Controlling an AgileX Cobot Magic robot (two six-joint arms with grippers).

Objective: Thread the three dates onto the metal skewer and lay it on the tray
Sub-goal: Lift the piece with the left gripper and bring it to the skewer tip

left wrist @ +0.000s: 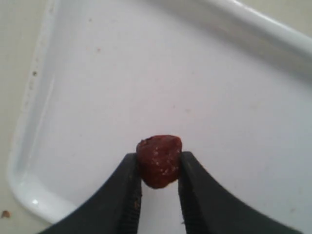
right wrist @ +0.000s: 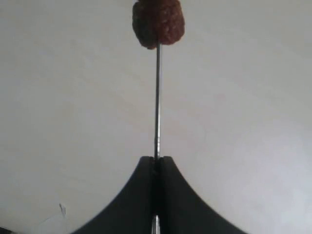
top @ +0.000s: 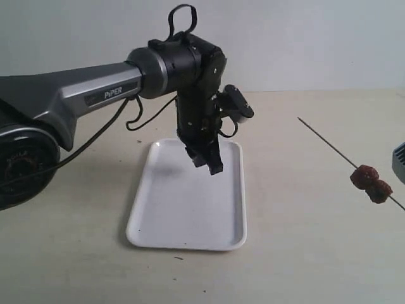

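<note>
My left jaws pinch the third date (left wrist: 159,161) over the tray (top: 183,209); right jaws clamp the skewer (top: 329,144), two dates (top: 372,183) threaded, well right, so I'd aim its tip at the date's centre.

The left arm (top: 69,95) is a grey tapered shell w/ white "PiPER" lettering (top: 121,90), a silver collar, then a blocky black wrist. A thin black cable (top: 92,136) trails beneath & a second loop (top: 182,16) stands over the wrist. Small black camera (top: 237,106) on the side. The round dark base (top: 22,168) seems ribbed, tho it's blurry. The left gripper (top: 207,163) and right gripper (right wrist: 157,161) have matte black fingers w/ curved, flaring outer edges.
</note>
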